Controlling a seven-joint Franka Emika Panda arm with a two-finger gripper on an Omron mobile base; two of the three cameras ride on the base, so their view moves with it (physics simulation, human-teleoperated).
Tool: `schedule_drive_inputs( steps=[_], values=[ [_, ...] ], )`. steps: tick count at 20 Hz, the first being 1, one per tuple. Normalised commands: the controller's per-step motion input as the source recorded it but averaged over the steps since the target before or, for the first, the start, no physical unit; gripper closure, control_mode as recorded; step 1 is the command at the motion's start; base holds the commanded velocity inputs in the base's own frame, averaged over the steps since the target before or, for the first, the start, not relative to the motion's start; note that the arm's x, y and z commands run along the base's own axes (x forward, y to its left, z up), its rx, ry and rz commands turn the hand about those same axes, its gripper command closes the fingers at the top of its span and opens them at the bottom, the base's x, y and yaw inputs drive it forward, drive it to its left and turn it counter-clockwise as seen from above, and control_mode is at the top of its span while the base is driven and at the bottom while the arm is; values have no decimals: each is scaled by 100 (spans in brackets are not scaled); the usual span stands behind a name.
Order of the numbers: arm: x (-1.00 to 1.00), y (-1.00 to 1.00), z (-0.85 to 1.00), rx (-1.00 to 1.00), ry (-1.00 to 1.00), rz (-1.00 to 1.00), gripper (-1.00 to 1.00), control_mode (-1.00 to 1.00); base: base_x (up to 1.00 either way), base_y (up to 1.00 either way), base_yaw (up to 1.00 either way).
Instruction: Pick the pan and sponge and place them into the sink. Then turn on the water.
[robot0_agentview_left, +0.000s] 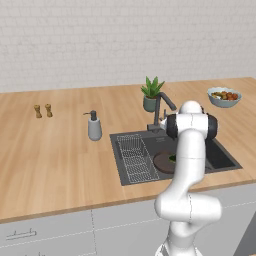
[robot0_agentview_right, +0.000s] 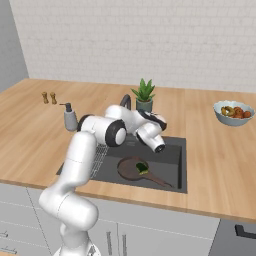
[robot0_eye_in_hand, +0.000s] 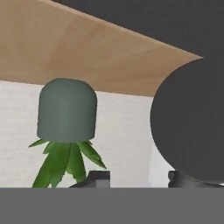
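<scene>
The dark brown pan (robot0_agentview_left: 162, 162) (robot0_agentview_right: 131, 169) lies in the dark grey sink (robot0_agentview_left: 220, 157) (robot0_agentview_right: 170, 160), its handle pointing to the front right. The green sponge (robot0_agentview_left: 172, 158) (robot0_agentview_right: 142, 167) rests on the pan. No stream of water runs from the dark faucet (robot0_agentview_left: 161, 107) (robot0_agentview_right: 125, 101). My arm bends over the basin and the hand reaches back beside the faucet. In the hand view my gripper (robot0_eye_in_hand: 135, 179) has its two tips apart with nothing between them. A dark rounded part of the faucet (robot0_eye_in_hand: 192, 122) looms close by the right tip.
A potted plant (robot0_agentview_left: 151, 92) (robot0_agentview_right: 144, 95) (robot0_eye_in_hand: 66, 113) stands just behind the faucet. A grey soap dispenser (robot0_agentview_left: 94, 127) (robot0_agentview_right: 70, 119) is left of the sink, with two small shakers (robot0_agentview_left: 43, 111) farther left. A bowl of fruit (robot0_agentview_left: 224, 96) (robot0_agentview_right: 233, 112) sits at the right. A wire rack (robot0_agentview_left: 135, 157) fills the sink's left part.
</scene>
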Motion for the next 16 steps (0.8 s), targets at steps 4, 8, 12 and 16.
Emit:
schedule_drive_inputs(
  steps=[4,8,12,16],
  values=[
    [17,-77,25,18,1,-17,100,-100,0,0,0],
    [19,-91,33,23,5,-13,100,-100,0,0,0],
    [24,-100,41,28,7,-9,100,-100,0,0,0],
    [24,-100,46,32,8,-5,100,-100,0,0,0]
  ],
)
